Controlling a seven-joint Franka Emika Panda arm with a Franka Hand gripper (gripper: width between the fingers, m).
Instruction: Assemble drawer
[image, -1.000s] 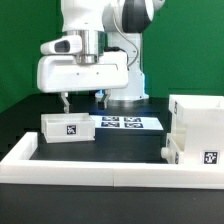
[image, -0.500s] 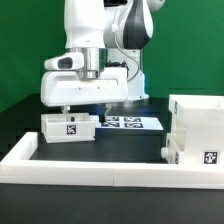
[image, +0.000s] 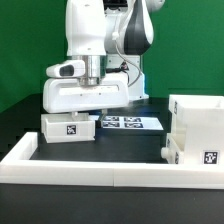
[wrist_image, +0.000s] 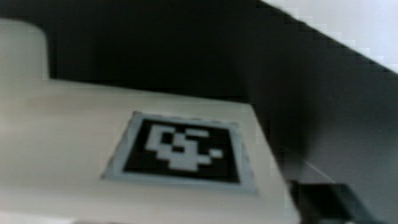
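Exterior view: off-arm, low, frontal. Faces across the white wall (image: 100, 170) and black table (image: 120, 148) toward the arm (image: 100, 40); middle range.
Wrist view: arm-mounted, very close, blurred. A tag (wrist_image: 178, 148) on white plastic fills the frame.
Shared: the tagged tray (image: 52, 128), at the exterior view's left.

Green backdrop (image: 22, 45), black table (image: 112, 150)

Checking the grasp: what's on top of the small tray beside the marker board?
The gripper hangs right over the small tray, its white body nearly at the rim. The fingertips and the tray's inside are covered, so contact cannot be told.
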